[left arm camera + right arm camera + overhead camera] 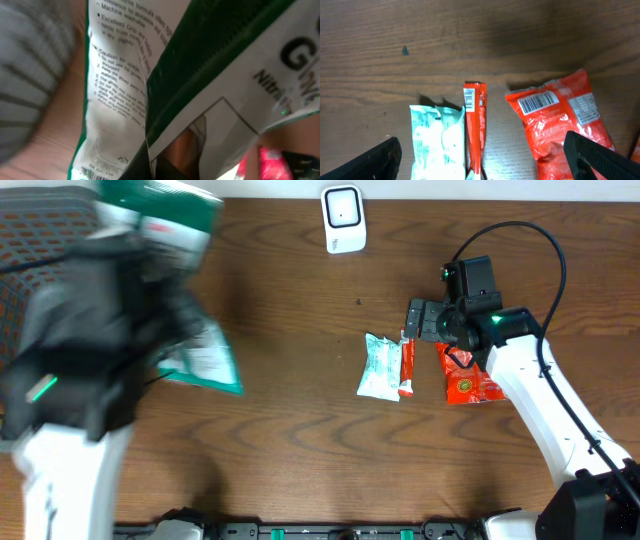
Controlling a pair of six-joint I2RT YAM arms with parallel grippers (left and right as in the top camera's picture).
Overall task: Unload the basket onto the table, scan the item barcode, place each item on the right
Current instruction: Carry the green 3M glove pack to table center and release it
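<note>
**Brown wooden surface (290,450) with four packets and one white scanner (342,219); the wood shows in every view.**

Left hand (170,320) is clenched on a green-and-white packet (205,365) at the left side, blurred from overhead. Only its wrist view shows the packet's printed text and a barcode edge (90,174). Right hand (418,320) is released, jaws wide, over a mint packet (380,366), red stick (407,368) and red packet (468,377). Only its wrist view shows the red packet's barcode (537,102). The scanner stands at the far edge, well apart from both hands.

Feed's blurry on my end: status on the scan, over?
Left gripper shut on green glove pack, lifted, motion-blurred. Right gripper open above red bag. Scanner at far edge, pack off to its left.
</note>
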